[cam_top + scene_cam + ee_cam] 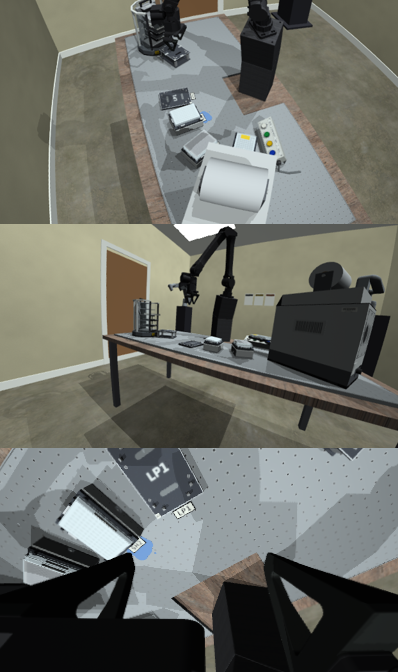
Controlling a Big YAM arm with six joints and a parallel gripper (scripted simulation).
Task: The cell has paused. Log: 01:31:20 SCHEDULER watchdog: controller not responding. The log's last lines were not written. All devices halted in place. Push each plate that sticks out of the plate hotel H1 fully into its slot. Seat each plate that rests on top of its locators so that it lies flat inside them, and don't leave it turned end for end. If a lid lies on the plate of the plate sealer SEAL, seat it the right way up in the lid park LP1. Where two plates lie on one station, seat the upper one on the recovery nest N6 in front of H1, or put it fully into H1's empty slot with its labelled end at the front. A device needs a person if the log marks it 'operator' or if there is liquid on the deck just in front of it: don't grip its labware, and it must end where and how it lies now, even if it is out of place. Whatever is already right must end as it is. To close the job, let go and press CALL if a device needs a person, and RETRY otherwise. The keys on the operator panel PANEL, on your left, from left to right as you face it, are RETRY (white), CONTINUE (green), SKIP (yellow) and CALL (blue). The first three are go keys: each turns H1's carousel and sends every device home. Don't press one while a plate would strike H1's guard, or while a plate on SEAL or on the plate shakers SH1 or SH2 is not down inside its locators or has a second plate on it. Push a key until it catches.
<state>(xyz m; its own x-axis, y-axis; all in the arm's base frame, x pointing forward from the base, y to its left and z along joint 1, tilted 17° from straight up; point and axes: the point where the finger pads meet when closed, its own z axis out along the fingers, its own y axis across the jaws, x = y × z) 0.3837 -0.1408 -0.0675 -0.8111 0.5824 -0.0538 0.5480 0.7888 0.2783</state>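
My gripper [173,45] [192,299] [199,560] is open and empty. It hangs high over the far end of the deck, above the recovery nest N6 [179,57] [167,333], which stands in front of the plate hotel H1 [142,29] [145,318]. The arm hides much of H1's front. The lid park LP1 [175,98] [155,475] is bare. A white plate [183,116] [95,528] sits on shaker SH2, with a blue puddle [206,117] [143,549] beside it. A plate [199,145] [47,564] lies askew on shaker SH1. A plate with a yellow label [245,141] lies on SEAL.
The big sealer housing [233,182] [320,333] fills the near end of the deck. The panel [270,139] with white, green, yellow and blue keys lies right of SEAL's plate. The tall black arm pedestal [259,61] stands at the deck's right edge.
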